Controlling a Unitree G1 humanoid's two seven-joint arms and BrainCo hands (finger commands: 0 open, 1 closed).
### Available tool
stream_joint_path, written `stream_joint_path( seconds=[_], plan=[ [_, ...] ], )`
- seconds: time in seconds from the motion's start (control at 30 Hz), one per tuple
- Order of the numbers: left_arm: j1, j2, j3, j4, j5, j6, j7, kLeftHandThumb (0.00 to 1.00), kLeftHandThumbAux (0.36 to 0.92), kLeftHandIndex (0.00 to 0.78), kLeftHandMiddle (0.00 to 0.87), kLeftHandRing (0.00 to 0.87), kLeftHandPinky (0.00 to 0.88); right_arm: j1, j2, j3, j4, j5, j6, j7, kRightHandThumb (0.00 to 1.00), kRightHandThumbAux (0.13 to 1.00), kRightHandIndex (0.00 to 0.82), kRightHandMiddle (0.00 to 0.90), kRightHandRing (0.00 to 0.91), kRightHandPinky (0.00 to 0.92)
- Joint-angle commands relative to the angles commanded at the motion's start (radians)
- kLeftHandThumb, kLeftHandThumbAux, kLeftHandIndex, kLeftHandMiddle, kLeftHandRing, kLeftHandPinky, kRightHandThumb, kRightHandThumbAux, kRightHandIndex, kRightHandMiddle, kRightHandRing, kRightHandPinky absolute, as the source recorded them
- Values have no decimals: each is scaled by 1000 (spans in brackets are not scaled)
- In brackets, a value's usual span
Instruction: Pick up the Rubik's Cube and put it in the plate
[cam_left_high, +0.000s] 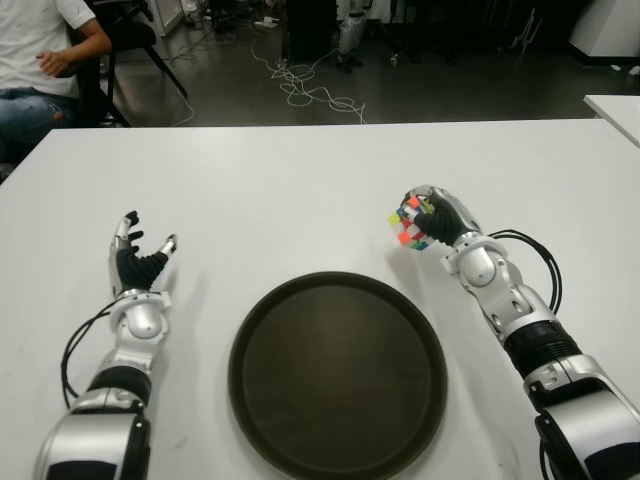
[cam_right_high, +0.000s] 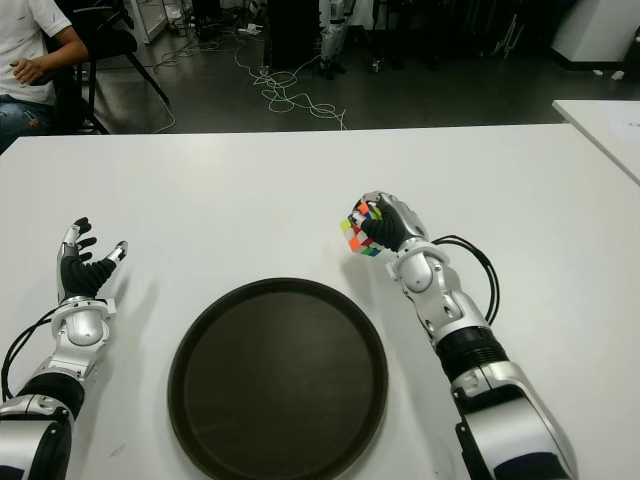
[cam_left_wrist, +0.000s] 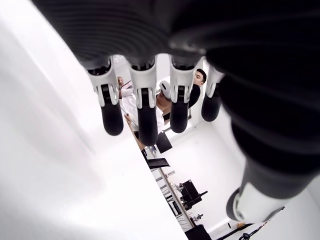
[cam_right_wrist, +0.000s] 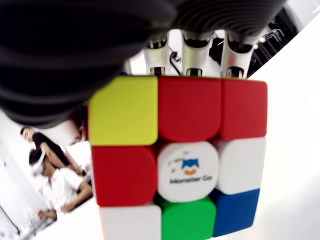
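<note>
My right hand (cam_left_high: 425, 220) is shut on the Rubik's Cube (cam_left_high: 408, 226), holding it a little above the white table (cam_left_high: 300, 190), just beyond the far right rim of the plate. Up close the cube (cam_right_wrist: 180, 155) fills the right wrist view, with fingers (cam_right_wrist: 192, 55) curled over its far edge. The round dark brown plate (cam_left_high: 338, 375) lies near the table's front edge, between my arms, with nothing on it. My left hand (cam_left_high: 135, 255) shows to the left of the plate, its fingers (cam_left_wrist: 142, 110) spread and holding nothing.
A person in a white shirt (cam_left_high: 40, 50) sits on a chair beyond the table's far left corner. Cables (cam_left_high: 310, 90) lie on the dark floor behind the table. Another white table's corner (cam_left_high: 615, 110) shows at the far right.
</note>
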Motion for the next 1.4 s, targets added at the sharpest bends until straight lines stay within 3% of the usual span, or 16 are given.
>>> stream_joint_path(
  seconds=[0.2,0.43,0.57,0.7,0.9,1.3,1.4],
  plan=[
    [-2,0,-1,3,2,1,5,28,724,102,147,144,129,0,20,-50,20,52,-62,-51,698,721,435,772,791,788],
    [-2,-1,0,4,1,-6,7,57,745,119,158,161,158,0,55,-123,37,148,-143,-64,698,721,439,807,820,814],
    [-1,-2,1,2,0,-12,5,59,738,123,163,171,177,7,85,-194,13,274,-168,13,700,722,439,815,825,819],
    [-3,0,-8,2,12,-5,15,43,732,120,174,184,192,12,107,-253,-32,414,-129,135,702,722,440,807,817,809],
    [-3,2,-14,2,19,-2,25,48,733,113,182,198,220,20,114,-285,-78,503,-61,237,703,721,439,785,798,793],
    [-2,-1,-9,-2,13,-2,15,59,742,110,159,164,170,27,117,-341,-210,666,215,375,704,720,438,779,792,799],
    [-3,-3,-6,-2,10,0,14,56,743,116,160,164,172,24,134,-365,-225,726,279,406,705,719,438,787,797,804]
  ],
)
